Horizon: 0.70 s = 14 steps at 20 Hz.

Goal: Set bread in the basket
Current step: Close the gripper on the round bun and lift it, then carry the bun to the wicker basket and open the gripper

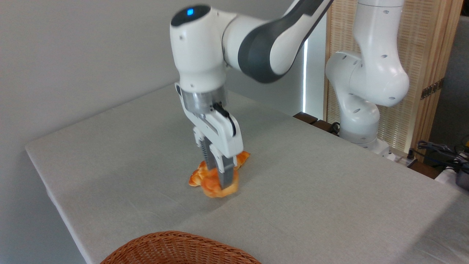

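The bread (pixel 211 187), a small deep-orange knotted bun, is held just above the grey tablecloth near the middle of the table. My gripper (pixel 220 179) points straight down onto it. One finger stands in front of the bun and the other behind, both pressed against it, so the jaws are shut on the bun. The bun's top is hidden by the fingers. The basket (pixel 176 240), brown woven wicker, shows only its rounded rim at the bottom edge of the picture, well in front of the bun.
A paler golden braided loaf (pixel 195 178) lies right behind the bun, touching it; its ends stick out left and right of the fingers. The arm's white base (pixel 361 124) stands at the far right table edge, with cables (pixel 439 150) beside it.
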{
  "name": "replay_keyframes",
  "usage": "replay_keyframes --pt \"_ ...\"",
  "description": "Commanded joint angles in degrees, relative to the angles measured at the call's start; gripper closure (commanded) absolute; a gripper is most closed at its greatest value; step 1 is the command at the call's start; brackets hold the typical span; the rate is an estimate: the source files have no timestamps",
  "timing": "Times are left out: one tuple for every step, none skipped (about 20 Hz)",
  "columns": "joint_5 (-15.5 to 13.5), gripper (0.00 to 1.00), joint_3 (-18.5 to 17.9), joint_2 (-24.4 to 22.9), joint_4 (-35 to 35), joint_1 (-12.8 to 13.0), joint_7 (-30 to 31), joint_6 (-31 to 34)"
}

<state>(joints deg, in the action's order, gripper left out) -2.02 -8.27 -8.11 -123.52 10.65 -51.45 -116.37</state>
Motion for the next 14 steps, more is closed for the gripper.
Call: replay_keyframes --pt "-2.2 0.5 -1.05 0.72 4.69 0.07 0.64 -4.9" --pt "-2.29 0.5 -1.05 1.42 5.48 -0.02 2.21 -7.27" --pt "-2.2 0.5 -1.05 2.04 6.1 -0.02 4.4 -9.47" --pt "-2.2 0.5 -1.05 3.0 6.71 -0.02 5.99 -11.67" --pt "-2.29 0.5 -1.14 3.79 7.41 -0.1 7.14 -13.43" --pt "-2.29 0.5 -2.1 4.58 8.29 -0.1 8.19 -14.84" --pt "-2.29 0.5 -2.98 5.37 9.26 -0.11 8.99 -15.99" --pt "-2.29 0.5 -3.07 6.16 10.31 -0.11 9.69 -17.21" --pt "-2.2 0.5 -3.25 7.04 11.02 -0.11 10.57 -18.53" --pt "-2.03 0.5 -4.03 7.92 11.46 -0.11 11.1 -20.37" --pt "-1.94 0.5 -4.56 8.8 11.64 -0.11 11.28 -22.48" --pt "-1.85 0.5 -4.74 9.51 11.64 -0.11 11.19 -24.41" --pt "-1.85 0.49 -4.92 10.12 11.64 -0.11 11.19 -26.35" --pt "-1.76 0.43 -5.79 10.74 11.64 -0.11 11.19 -28.2"
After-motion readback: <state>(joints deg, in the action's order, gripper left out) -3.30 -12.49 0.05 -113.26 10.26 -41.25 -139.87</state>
